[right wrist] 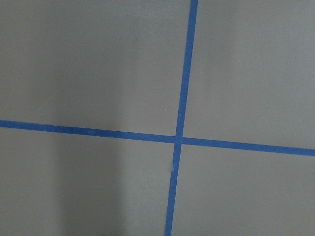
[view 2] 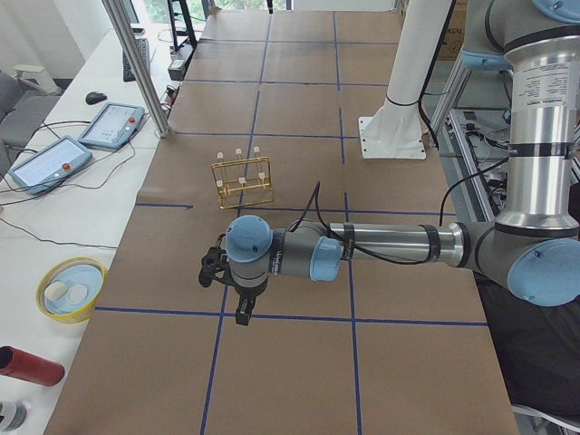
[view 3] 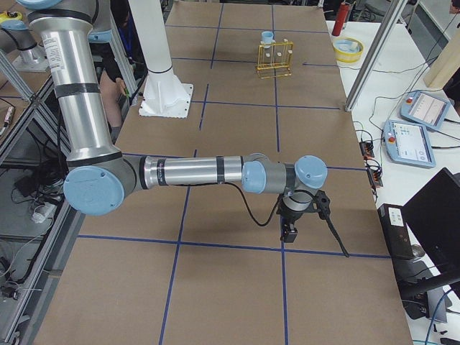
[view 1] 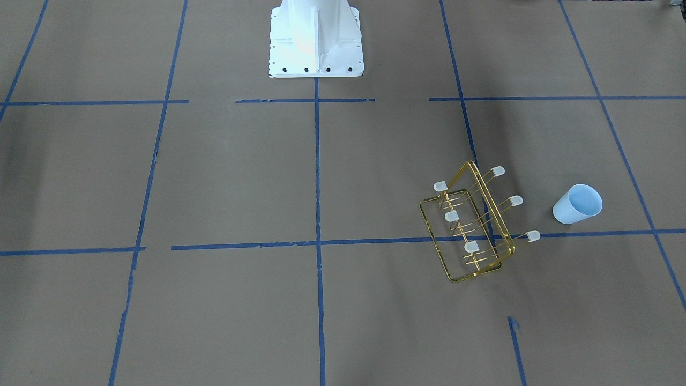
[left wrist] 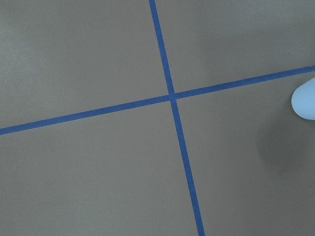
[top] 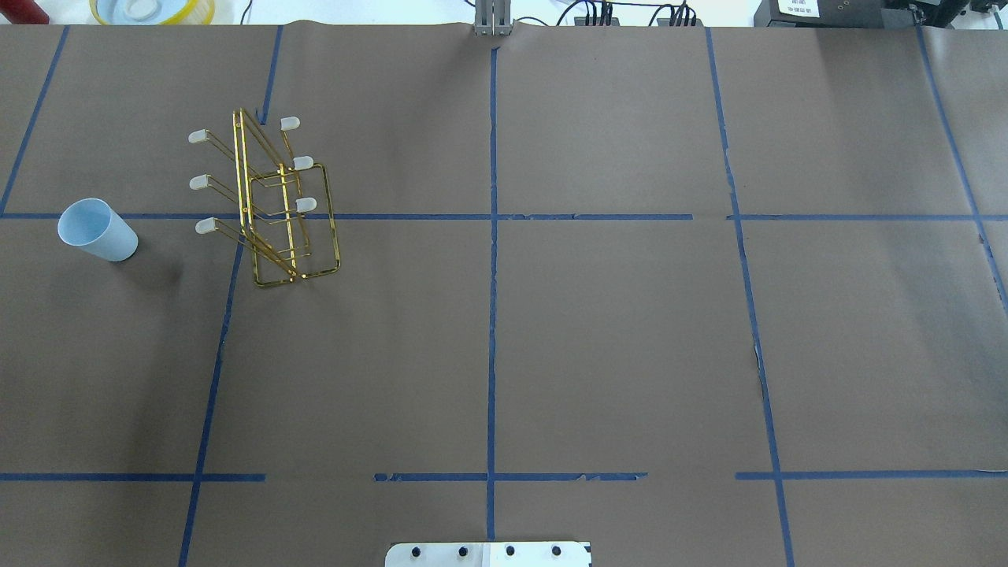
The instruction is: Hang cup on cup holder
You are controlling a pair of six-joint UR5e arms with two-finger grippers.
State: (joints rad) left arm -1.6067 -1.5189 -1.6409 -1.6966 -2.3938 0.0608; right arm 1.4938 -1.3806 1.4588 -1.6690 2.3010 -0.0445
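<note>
Left pincer [view 2: 243, 313] and right pincer [view 3: 289, 231] hover clear of the cup [view 1: 578, 204], their opening impossible to tell.

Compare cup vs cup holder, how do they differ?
The cup is a solid pale-blue tumbler; the cup holder is open gold wire. The cup is smaller than the cup holder. The cup is plain; the cup holder carries six white-capped prongs, all empty. Both stand upright on the table, apart, on the robot's left side.

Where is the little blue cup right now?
In the overhead view the cup stands upright at the far left, left of the cup holder and apart from it.
</note>
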